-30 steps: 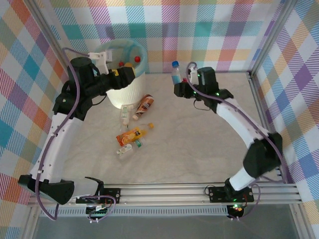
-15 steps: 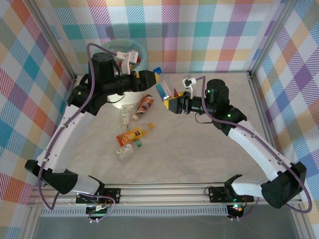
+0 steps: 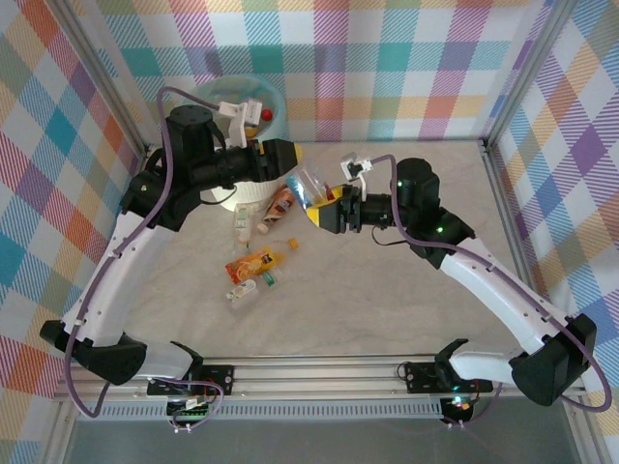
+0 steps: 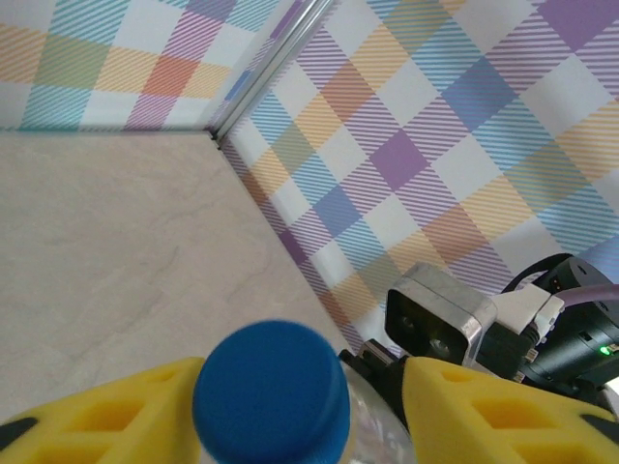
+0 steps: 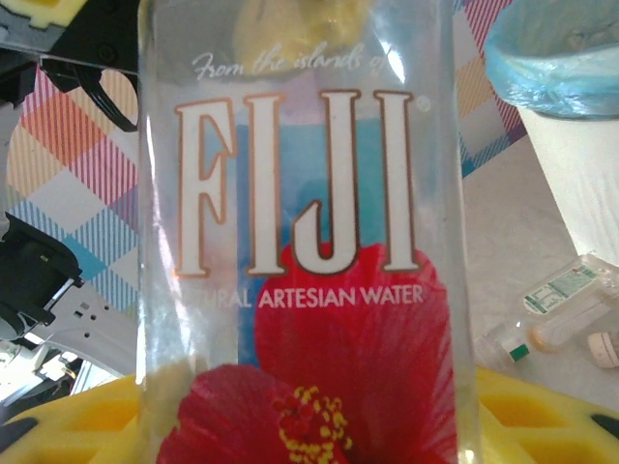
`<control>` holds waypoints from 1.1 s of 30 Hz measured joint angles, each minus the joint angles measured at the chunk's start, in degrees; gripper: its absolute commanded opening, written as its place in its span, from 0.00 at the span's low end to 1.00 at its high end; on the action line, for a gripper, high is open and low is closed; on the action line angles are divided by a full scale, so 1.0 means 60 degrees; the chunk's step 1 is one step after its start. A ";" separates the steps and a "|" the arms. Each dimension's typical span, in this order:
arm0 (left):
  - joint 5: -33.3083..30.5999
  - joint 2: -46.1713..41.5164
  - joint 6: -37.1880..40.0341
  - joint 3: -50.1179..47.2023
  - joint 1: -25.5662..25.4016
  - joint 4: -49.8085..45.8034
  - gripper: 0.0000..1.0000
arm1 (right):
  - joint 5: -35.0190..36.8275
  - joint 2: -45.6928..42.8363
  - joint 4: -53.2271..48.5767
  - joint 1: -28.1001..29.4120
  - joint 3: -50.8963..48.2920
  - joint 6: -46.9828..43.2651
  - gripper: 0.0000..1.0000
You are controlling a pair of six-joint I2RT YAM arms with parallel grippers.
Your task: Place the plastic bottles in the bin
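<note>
Right gripper [image 5: 309, 425] is clamped on the bottle [image 5: 305, 242], held mid-air near the bin [image 3: 215, 94]. Left gripper [image 4: 302, 377] straddles the cap [image 4: 271, 391], but I can't tell if it's biting. Best to get a firm left grip first, then release the right.

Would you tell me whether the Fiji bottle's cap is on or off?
On: the left wrist view shows a blue cap topping the Fiji bottle.

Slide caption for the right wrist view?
Right tool holding clear plastic Fiji water bottle; white bin with teal liner behind.
</note>
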 measured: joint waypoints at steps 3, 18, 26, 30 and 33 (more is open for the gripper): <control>-0.0109 -0.0044 0.0047 -0.0018 0.0000 -0.0007 0.40 | -0.0040 0.0000 0.0062 0.0044 0.0000 -0.0007 0.56; -0.1694 -0.0393 0.0069 -0.0091 -0.0018 0.0004 0.00 | 0.0900 0.0040 -0.0160 0.0146 0.0131 -0.0324 0.99; -0.3854 -0.0444 0.1151 0.0619 0.0178 -0.0117 0.00 | 0.1945 0.0379 -0.0459 0.0175 0.1253 -0.0594 1.00; -0.4779 -0.0044 0.2047 0.1574 0.0506 -0.0142 0.00 | 0.2189 0.0878 -0.0492 0.0208 0.2058 -0.0699 1.00; -0.5468 0.0583 0.2892 0.2397 0.0892 -0.0029 0.00 | 0.2288 0.1322 -0.0539 0.0259 0.2590 -0.0798 1.00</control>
